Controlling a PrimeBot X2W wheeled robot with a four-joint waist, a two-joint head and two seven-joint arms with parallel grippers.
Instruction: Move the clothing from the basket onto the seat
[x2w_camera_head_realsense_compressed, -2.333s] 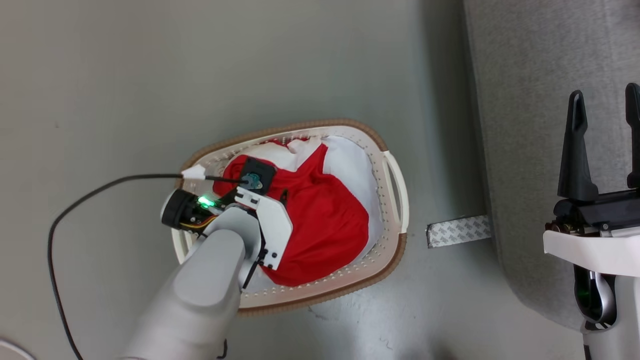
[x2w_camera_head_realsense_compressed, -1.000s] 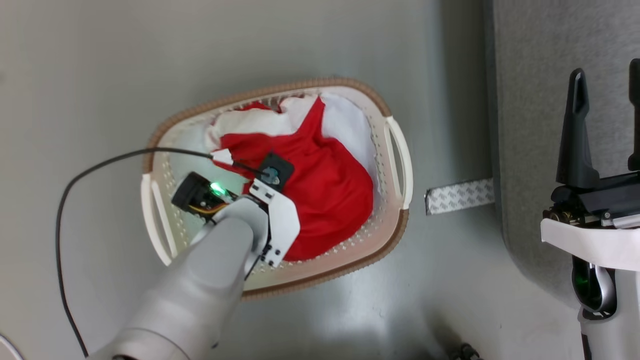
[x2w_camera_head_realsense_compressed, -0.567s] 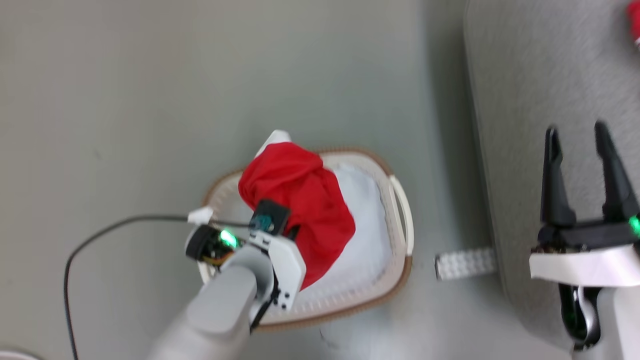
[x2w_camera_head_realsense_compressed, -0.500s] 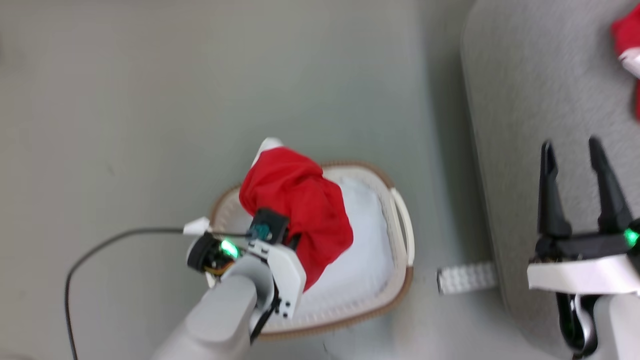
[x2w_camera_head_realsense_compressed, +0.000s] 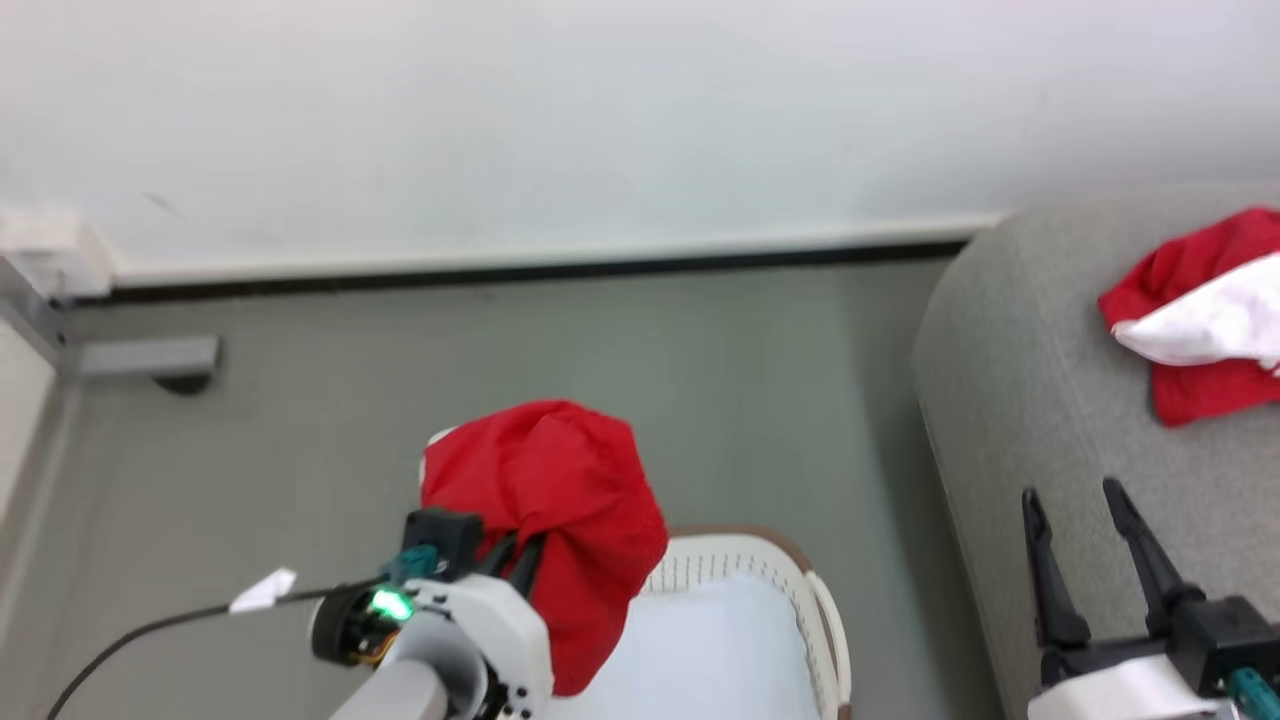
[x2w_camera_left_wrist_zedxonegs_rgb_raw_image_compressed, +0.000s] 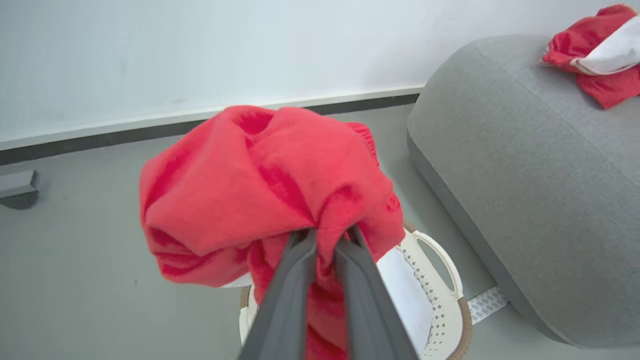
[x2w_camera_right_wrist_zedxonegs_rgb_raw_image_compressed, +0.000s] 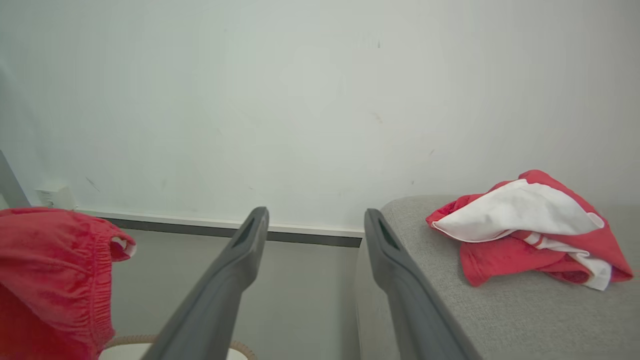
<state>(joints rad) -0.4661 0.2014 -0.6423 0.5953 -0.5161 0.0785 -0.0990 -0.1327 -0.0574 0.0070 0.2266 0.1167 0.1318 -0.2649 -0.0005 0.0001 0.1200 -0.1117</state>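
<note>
Left gripper (x2w_camera_left_wrist_zedxonegs_rgb_raw_image_compressed: 325, 235) fingers clench one fold of bright red soft garment (x2w_camera_left_wrist_zedxonegs_rgb_raw_image_compressed: 265, 170), lower centre; it could slip onto grey floor (x2w_camera_head_realsense_compressed: 700, 380). Right gripper (x2w_camera_right_wrist_zedxonegs_rgb_raw_image_compressed: 315, 212) open.

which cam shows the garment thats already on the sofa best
The right wrist view: the garment lies whole on the sofa, white panel and striped trim plain. The head view cuts it at the right edge; the left wrist view shows it small, cropped in the top right corner.
</note>
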